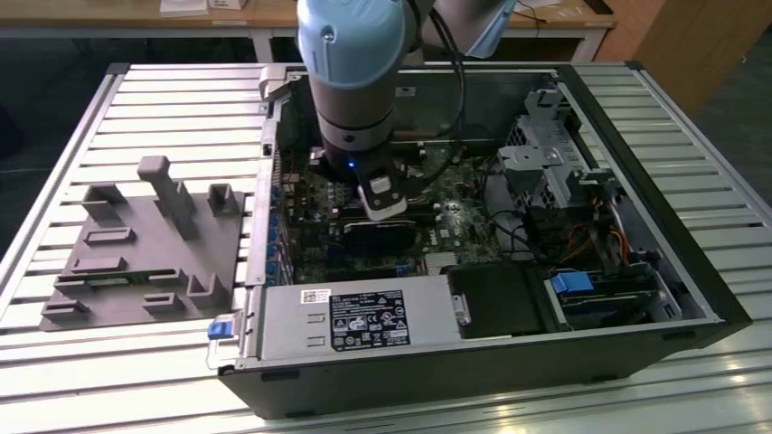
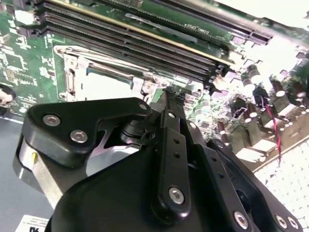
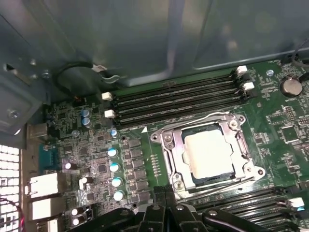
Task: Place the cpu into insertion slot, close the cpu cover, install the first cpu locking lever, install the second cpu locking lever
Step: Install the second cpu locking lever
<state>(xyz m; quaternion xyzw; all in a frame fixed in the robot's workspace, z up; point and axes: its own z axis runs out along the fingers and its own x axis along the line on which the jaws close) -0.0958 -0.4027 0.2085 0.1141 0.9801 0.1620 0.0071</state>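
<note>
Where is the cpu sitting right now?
The cpu lies in the insertion slot, framed by the cpu cover, between the two banks of long black memory slots in the first wrist view.

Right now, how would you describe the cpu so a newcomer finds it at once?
Start at the green motherboard inside the open computer case. Between the rows of long black memory slots sits the insertion slot with its silvery frame. The cpu is the pale, flat square in its centre, the one plain bright surface there.
</note>
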